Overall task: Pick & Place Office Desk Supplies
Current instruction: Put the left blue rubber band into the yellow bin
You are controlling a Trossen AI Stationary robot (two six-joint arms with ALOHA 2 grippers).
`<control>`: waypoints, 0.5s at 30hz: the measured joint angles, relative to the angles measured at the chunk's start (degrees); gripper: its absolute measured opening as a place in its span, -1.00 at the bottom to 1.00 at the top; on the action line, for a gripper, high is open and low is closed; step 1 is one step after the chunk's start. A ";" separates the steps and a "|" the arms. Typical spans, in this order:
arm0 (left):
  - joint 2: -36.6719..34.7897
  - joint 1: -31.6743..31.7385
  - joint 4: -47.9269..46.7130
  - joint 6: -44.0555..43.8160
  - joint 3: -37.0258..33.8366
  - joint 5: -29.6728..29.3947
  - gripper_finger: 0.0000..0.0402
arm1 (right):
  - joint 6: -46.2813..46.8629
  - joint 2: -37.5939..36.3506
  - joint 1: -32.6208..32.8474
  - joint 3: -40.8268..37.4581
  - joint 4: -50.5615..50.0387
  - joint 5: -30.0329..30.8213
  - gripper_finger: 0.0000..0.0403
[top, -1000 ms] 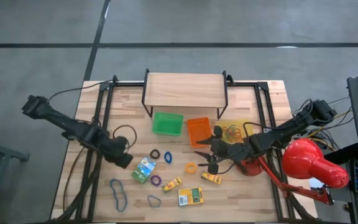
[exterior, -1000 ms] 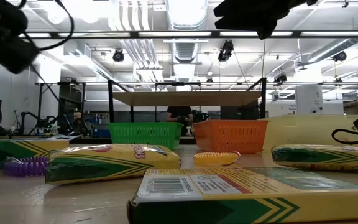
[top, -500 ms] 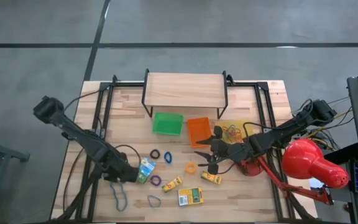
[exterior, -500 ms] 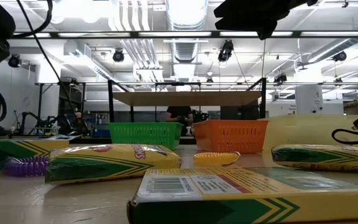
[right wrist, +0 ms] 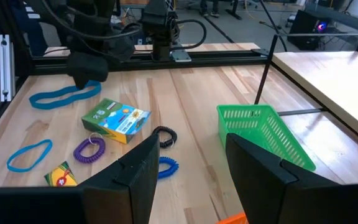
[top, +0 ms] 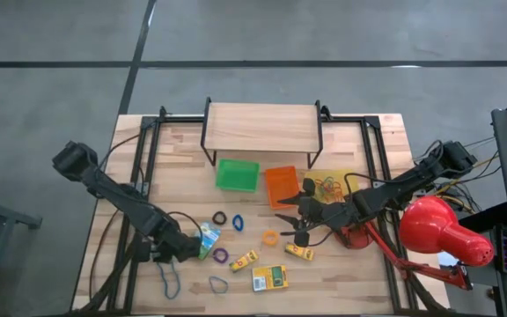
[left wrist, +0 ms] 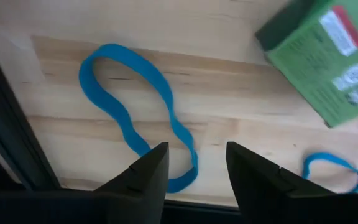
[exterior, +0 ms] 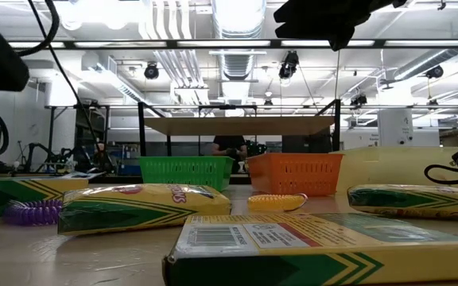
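My left gripper (top: 176, 250) is open and empty, low over the table's near left. Its fingers stand over the far end of a large blue rubber band (left wrist: 135, 118) that lies flat on the wood, also seen in the high view (top: 167, 275). A green printed box (top: 206, 239) lies just to its right, also in the left wrist view (left wrist: 322, 62). A small blue loop (left wrist: 331, 171) lies nearby. My right gripper (top: 287, 220) is open and empty, held above the table's middle right, over the orange coil band (top: 270, 237).
Yellow boxes (top: 244, 260), (top: 269, 278), (top: 300, 252) and purple (top: 221, 255), black (top: 219, 217) and blue (top: 238, 222) coil bands lie mid-table. Green tray (top: 238, 175), orange tray (top: 282, 186), a yellow tray with bands (top: 331, 185), a wooden shelf (top: 260, 128) and a red lamp (top: 438, 233) stand around.
My left gripper has gone toward the table's near edge and down, from left of the green box to a spot beside its near left corner, over the large blue band. The box and the bands have stayed in place.
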 joint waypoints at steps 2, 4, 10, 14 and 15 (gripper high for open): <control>0.57 -0.36 -0.56 -1.32 0.00 0.77 -0.20 | 0.02 0.00 0.00 0.00 -0.02 -0.02 -0.09; 1.23 -0.90 -1.30 -3.25 0.00 0.92 -0.21 | 0.00 0.00 0.00 0.00 -0.02 0.00 -0.09; 4.65 -1.98 -0.95 -6.28 0.00 0.98 -0.30 | 0.01 0.01 0.00 0.00 -0.05 0.00 -0.09; 6.83 -1.98 -0.64 -5.64 -0.02 0.96 -0.35 | 0.00 0.00 0.00 0.00 -0.09 0.00 -0.09; 7.20 -1.98 -0.63 -5.40 -0.02 0.96 -0.36 | 0.02 0.00 0.00 0.00 -0.07 -0.02 -0.09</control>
